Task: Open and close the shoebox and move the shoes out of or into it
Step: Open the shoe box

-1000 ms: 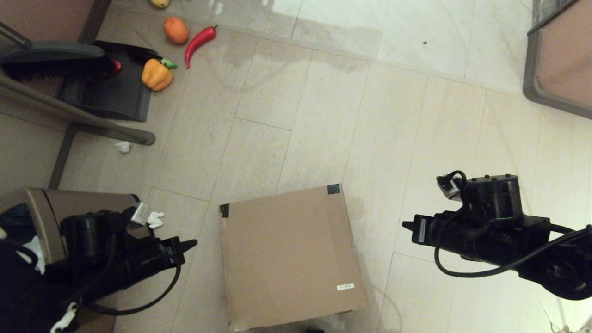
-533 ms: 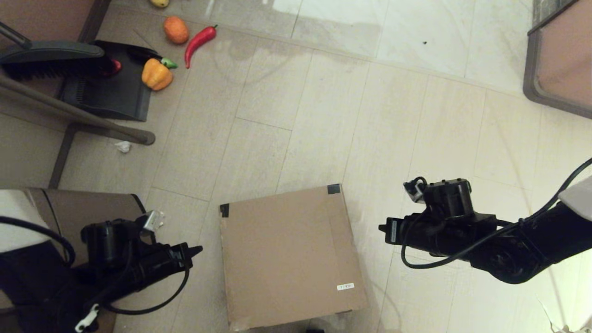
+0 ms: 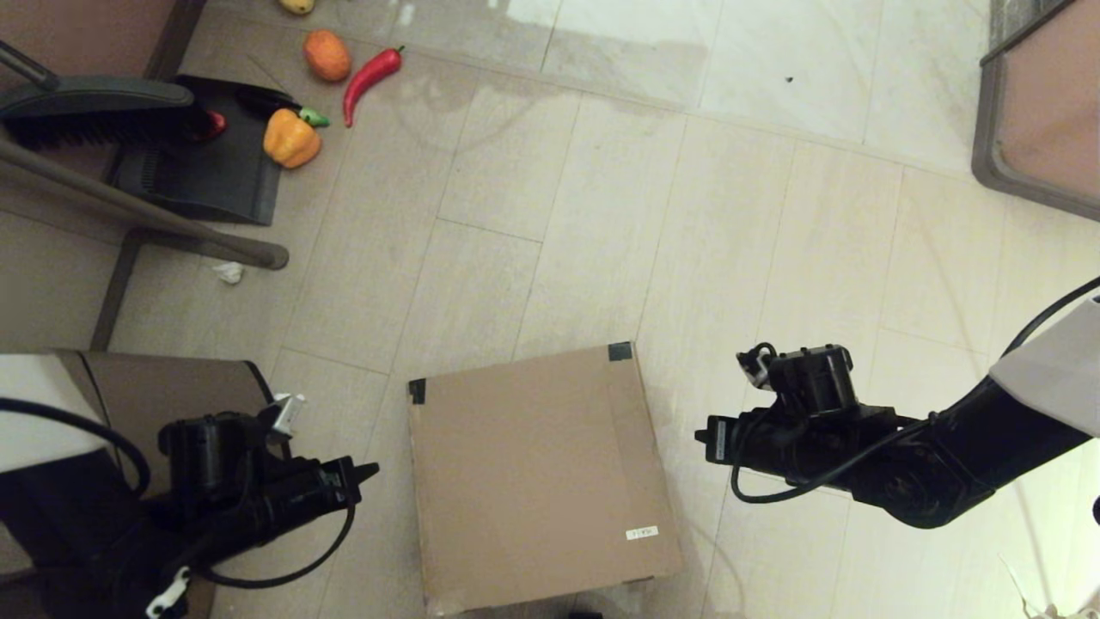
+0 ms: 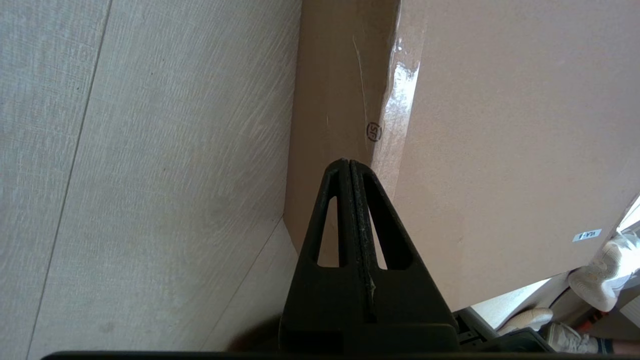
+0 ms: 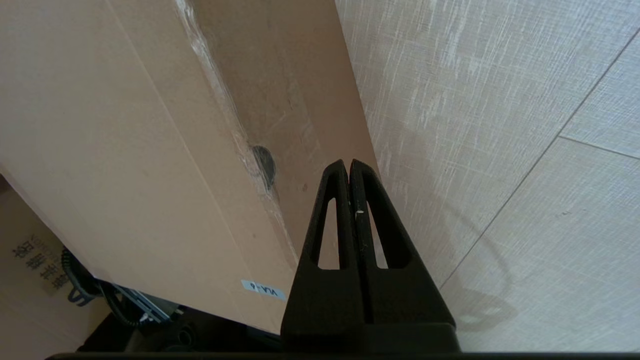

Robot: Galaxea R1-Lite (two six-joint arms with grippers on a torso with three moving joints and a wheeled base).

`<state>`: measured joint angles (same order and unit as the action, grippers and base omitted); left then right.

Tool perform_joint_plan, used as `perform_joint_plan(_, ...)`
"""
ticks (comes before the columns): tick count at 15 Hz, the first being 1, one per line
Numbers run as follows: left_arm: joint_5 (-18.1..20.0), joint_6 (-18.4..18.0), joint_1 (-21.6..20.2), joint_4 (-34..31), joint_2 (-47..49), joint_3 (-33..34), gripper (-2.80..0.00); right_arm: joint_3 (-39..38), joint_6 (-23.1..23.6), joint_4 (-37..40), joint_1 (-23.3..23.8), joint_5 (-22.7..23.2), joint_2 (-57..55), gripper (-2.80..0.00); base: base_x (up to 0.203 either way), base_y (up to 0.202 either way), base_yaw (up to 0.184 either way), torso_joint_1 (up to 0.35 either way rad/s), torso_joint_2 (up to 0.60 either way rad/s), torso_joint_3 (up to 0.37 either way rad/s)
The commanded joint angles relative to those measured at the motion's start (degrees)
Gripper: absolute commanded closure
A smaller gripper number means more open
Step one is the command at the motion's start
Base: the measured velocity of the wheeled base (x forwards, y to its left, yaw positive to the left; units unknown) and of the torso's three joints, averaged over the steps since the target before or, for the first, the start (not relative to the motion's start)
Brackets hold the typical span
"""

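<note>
The shoebox (image 3: 537, 477) lies on the floor with its lid down, black tape at its two far corners and a small white label near its front right. My left gripper (image 3: 369, 469) is shut and empty, pointing at the box's left side from a short gap away; its tip (image 4: 348, 161) faces the box's side wall (image 4: 330, 100). My right gripper (image 3: 700, 434) is shut and empty too, just off the box's right side (image 5: 280, 100). The shoes are hidden or out of view.
A brown trash bin (image 3: 172, 387) stands beside my left arm. At the far left lie a dustpan (image 3: 206, 163), a brush, an orange pepper (image 3: 292, 137), a red chilli (image 3: 369, 77) and an orange (image 3: 326, 54). A framed panel (image 3: 1044, 112) stands at the far right.
Both arms have come in toward the box: the right gripper moved left and lower, the left gripper moved slightly right and nearer. The box has not moved.
</note>
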<state>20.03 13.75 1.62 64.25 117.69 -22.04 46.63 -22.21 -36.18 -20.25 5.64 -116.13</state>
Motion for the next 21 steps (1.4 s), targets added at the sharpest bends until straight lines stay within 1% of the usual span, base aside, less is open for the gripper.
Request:
perform_joint_plan(1, 0.1, 0.0, 0.2, 0.4, -0.2, 0.1, 0.00, 0.0, -0.1, -0.2, -0.1, 0.1, -0.1, 0.00, 0.000, 0.000, 0.000, 0.000, 0.00, 0.000)
perform_joint_plan(5, 0.1, 0.0, 0.3, 0.4, 0.1, 0.1, 0.00, 0.0, -0.3, -0.2, 0.0, 0.0, 0.0, 0.00, 0.000, 0.000, 0.000, 0.000, 0.00, 0.000)
perform_joint_plan(8, 0.1, 0.0, 1.6, 0.4, 0.6, -0.1, 0.00, 0.3, -0.4, -0.2, 0.0, -0.1, -0.4, 0.00, 0.000, 0.000, 0.000, 0.000, 0.00, 0.000)
perform_joint_plan(11, -1.0, -0.2, 1.8, 0.4, 2.0, -0.2, 0.00, 0.7, -1.0, -0.3, -0.1, -0.1, -0.8, 0.00, 0.000, 0.000, 0.000, 0.000, 0.00, 0.000)
perform_joint_plan(14, -4.7, -0.1, 2.0, 0.4, 4.8, -3.8, 0.00, 1.1, -0.7, -0.2, 0.0, -0.4, -2.3, 0.00, 0.000, 0.000, 0.000, 0.000, 0.00, 0.000)
perform_joint_plan(17, -4.9, 0.3, 2.0, 0.4, 8.5, -5.4, 0.00, 0.9, -0.8, -0.3, -0.1, -0.4, -3.5, 0.00, 0.000, 0.000, 0.000, 0.000, 0.00, 0.000)
perform_joint_plan(21, -4.8, 0.4, 2.9, 2.5, 11.8, -8.0, 0.00, 0.3, -0.9, -2.3, -0.1, -0.4, -5.0, 0.00, 0.000, 0.000, 0.000, 0.000, 0.00, 0.000)
